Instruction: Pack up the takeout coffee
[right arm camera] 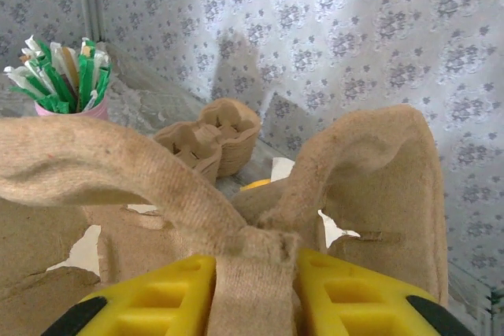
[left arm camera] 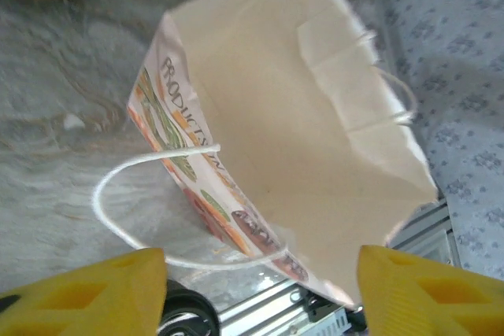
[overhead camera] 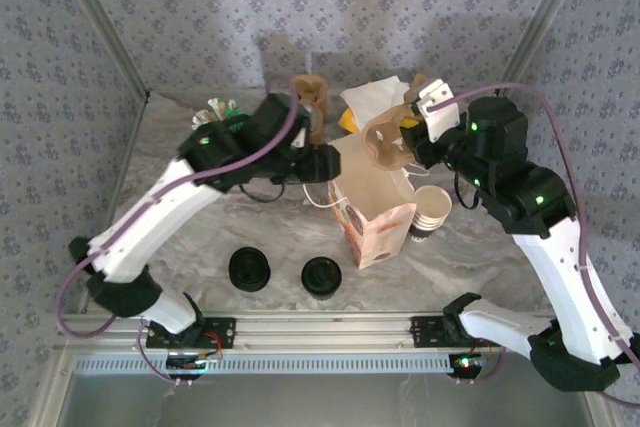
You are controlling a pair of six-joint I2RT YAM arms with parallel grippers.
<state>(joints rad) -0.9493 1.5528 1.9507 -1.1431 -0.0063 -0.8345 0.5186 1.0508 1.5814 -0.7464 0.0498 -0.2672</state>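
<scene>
1. Left gripper (left arm camera: 256,277) is over the white paper bag with printed sides and string handles (left arm camera: 315,116). Its yellow fingers (left arm camera: 110,293) are spread wide with nothing between them.
2. From the top camera, that left gripper (overhead camera: 318,162) sits just left of the bag's (overhead camera: 375,217) upper edge. The bag stands upright on the grey marbled table (overhead camera: 200,237), mouth open.
3. Over to the right gripper (right arm camera: 256,289): it is clamped narrow on a strip of the brown moulded-pulp cup carrier (right arm camera: 370,179).
4. Seen from above, the right gripper (overhead camera: 415,142) holds that carrier (overhead camera: 385,142) up over the back of the bag's mouth.
5. Now the coffee. Two round black shapes stand on the near part of the table, left of the bag and well apart from both grippers: the left black round top (overhead camera: 249,269) and the right black round top (overhead camera: 320,275). I cannot tell from above which one is the capped cup.
6. A stack of pale paper cups (overhead camera: 432,207) stands just right of the bag.
7. At the back, a pink cup of green-and-white sachets (right arm camera: 67,76) stands beside a stack of spare pulp carriers (right arm camera: 216,135).
</scene>
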